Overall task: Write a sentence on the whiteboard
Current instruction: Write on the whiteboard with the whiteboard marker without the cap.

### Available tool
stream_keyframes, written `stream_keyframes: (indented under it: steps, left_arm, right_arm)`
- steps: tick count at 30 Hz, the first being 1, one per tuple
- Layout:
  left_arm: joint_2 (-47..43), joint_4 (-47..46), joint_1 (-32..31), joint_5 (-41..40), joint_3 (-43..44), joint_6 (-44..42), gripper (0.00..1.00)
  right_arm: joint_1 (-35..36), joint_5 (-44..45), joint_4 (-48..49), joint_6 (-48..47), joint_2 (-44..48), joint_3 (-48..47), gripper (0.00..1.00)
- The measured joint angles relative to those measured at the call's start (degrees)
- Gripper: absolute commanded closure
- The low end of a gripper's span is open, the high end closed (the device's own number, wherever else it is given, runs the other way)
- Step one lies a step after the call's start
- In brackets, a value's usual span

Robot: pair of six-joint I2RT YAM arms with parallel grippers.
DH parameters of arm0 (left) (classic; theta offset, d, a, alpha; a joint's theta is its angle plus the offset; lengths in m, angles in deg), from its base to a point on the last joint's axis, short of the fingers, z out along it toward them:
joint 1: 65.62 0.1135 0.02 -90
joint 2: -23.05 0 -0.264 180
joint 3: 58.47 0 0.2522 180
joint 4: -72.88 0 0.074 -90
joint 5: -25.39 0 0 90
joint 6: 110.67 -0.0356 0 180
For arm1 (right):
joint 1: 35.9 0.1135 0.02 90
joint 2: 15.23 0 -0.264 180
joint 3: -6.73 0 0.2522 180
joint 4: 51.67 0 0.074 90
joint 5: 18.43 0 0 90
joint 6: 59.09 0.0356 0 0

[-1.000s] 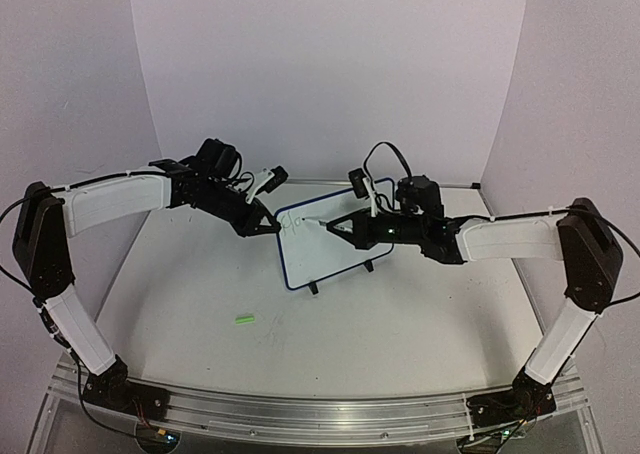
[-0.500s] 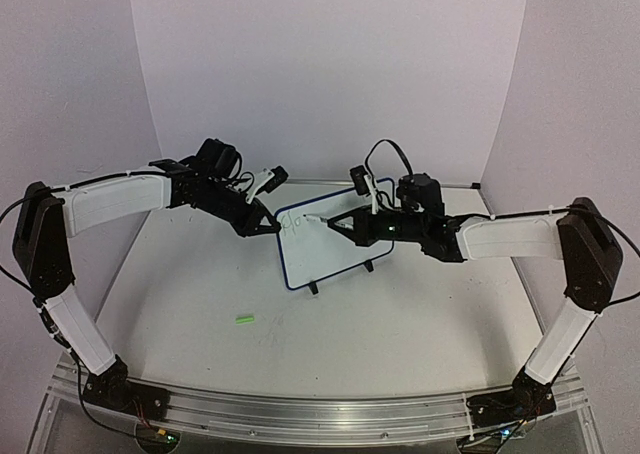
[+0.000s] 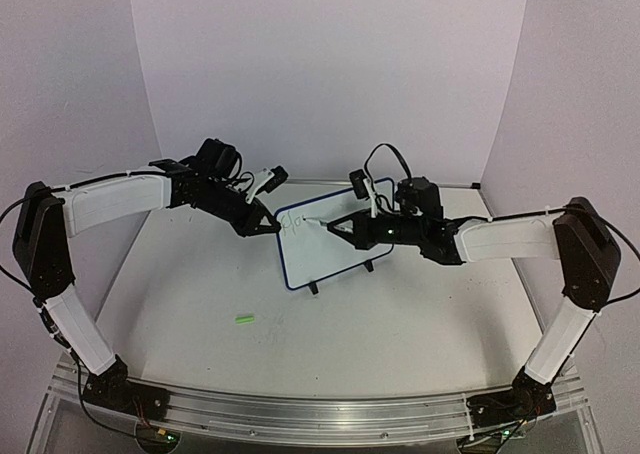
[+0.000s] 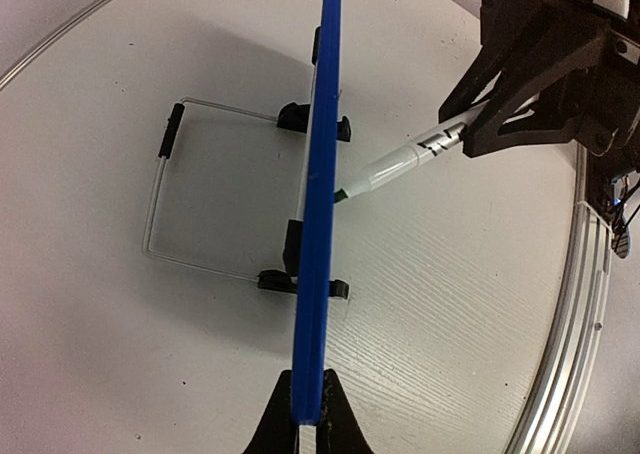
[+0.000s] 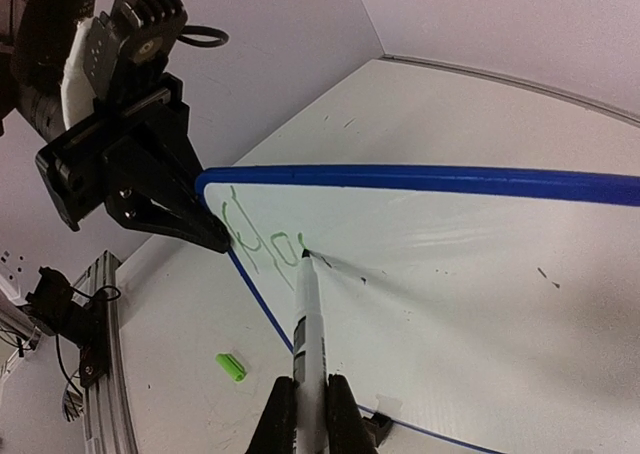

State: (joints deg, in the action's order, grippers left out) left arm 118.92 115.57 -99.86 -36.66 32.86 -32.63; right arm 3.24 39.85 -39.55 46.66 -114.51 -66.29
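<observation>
The whiteboard [image 3: 320, 246], white with a blue rim, stands upright on its wire stand [image 4: 160, 199] mid-table. My left gripper [image 3: 268, 224] is shut on the board's upper left corner; in the left wrist view the blue rim [image 4: 318, 224] runs edge-on between the black fingers [image 4: 275, 424]. My right gripper [image 5: 309, 399] is shut on a white marker [image 5: 307, 324] whose tip touches the board's face beside a few green strokes [image 5: 262, 242]. From above, the marker [image 3: 318, 222] reaches the board from the right.
The marker's green cap [image 3: 244, 319] lies on the table in front of the board, to the left. The aluminium rail [image 3: 300, 414] with both arm bases runs along the near edge. Pale walls enclose the back and both sides.
The right gripper and marker have shifted slightly left along the board's face. The left arm and the board have stayed put.
</observation>
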Motion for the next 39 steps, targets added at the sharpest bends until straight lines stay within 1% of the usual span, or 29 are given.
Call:
stream_keyframes:
  steps: [8,18,24,29,39]
  left_arm:
    - [0.0,0.0,0.0,-0.01,0.0,0.0,1.0]
    - [0.0,0.0,0.0,0.0,0.0,0.0,1.0]
    - [0.0,0.0,0.0,0.04,0.0,-0.02,1.0]
    - [0.0,0.0,0.0,0.06,0.0,-0.02,1.0]
    - [0.02,-0.02,-0.11,0.04,0.0,-0.04,1.0]
  right_arm:
    - [0.0,0.19,1.01,1.32,-1.55,3.24,1.0]
    - [0.0,-0.7,1.58,2.28,-2.76,4.28,1.0]
    - [0.0,-1.3,1.54,2.57,0.88,5.69,1.0]
    - [0.0,-1.38,3.29,2.86,4.35,5.54,1.0]
    - [0.0,-0.67,3.84,2.91,2.25,2.44,1.0]
